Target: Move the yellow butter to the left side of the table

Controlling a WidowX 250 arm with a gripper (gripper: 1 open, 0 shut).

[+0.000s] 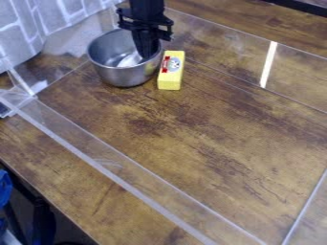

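Table (192, 144); closed hand (148, 53) beside yellow butter (171, 70)

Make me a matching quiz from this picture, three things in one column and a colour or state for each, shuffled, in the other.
Column one:
1. round steel bowl
2. small yellow butter box with a red-and-white label
3. black pincer

Column two:
A. shut, pointing down into the right side of the bowl
B. shiny grey, near the table's far left corner
C. bright yellow, lying just right of the bowl

Pairs: 1-B, 2-C, 3-A
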